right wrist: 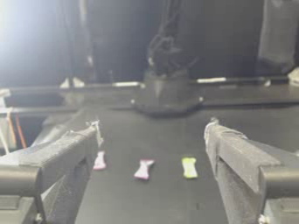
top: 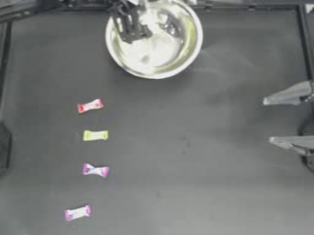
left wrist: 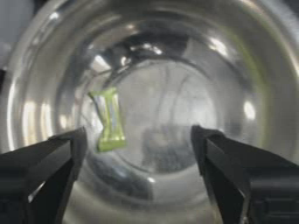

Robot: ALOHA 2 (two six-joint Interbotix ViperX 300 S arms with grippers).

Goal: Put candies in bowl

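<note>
The shiny metal bowl [top: 184,50] stands at the back of the table. My left gripper [top: 131,33] hangs over its left half, open and holding nothing. In the left wrist view a yellow-green candy [left wrist: 109,119] lies inside the bowl [left wrist: 245,78], just beyond the open left gripper [left wrist: 137,140]. On the table at the left, several candies lie in a row: red [top: 90,106], yellow-green [top: 95,135], pink-purple [top: 96,170] and another pink-purple [top: 77,213]. My right gripper [top: 277,119] is parked open at the right edge, far from them.
The right wrist view looks across the table past the open right gripper [right wrist: 152,131] at two pink candies [right wrist: 100,160] [right wrist: 143,169] and a yellow-green candy [right wrist: 189,167]. Dark tabletop [top: 196,160] stretches between the candy row and the right arm.
</note>
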